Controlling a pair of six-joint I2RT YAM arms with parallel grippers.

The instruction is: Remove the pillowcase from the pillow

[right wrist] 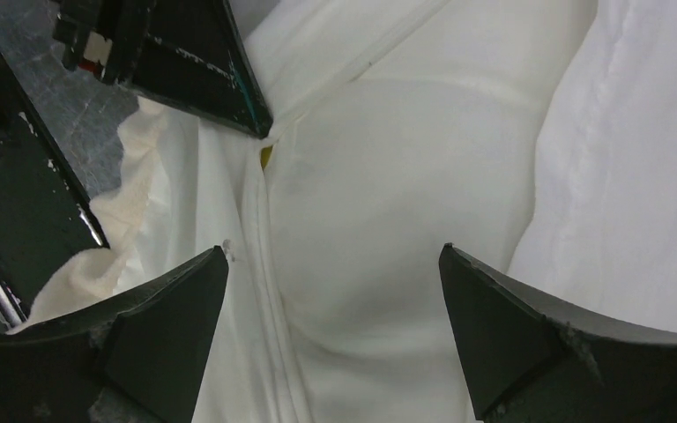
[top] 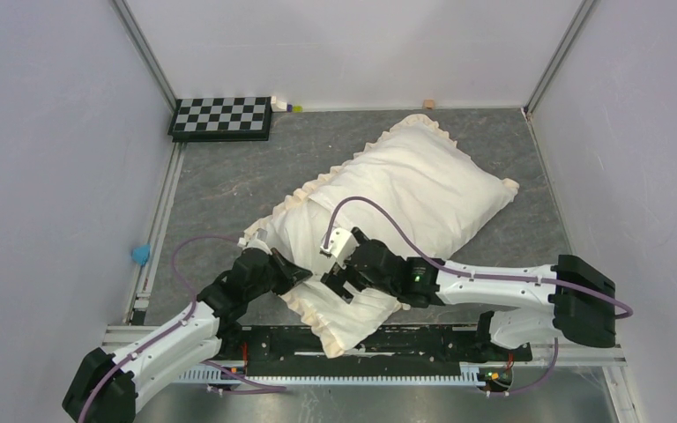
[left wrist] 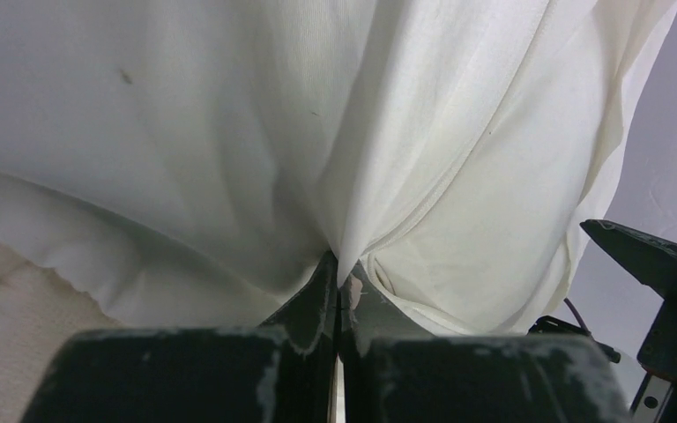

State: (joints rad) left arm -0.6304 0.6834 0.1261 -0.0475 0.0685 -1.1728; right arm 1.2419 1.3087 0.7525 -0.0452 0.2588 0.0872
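Two grippers meet at the near end of the pillowcase (top: 405,185), around 6 o'clock on the grey tabletop (top: 229,185). The left gripper (left wrist: 339,280) has its fingers closed, pinching a fold of cream fabric. The right gripper (right wrist: 335,256) hangs just beside it, fingers spread wide over the cloth. The frilled pillowcase stretches toward 1 o'clock, with the pillow hidden inside. A checkerboard (top: 222,116) lies at 11 o'clock.

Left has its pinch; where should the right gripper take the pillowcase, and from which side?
Probably the hem of the pillowcase, at a slant from the right: it runs as a raised fold between the fingers of the open right gripper, close to where the left gripper pinches.
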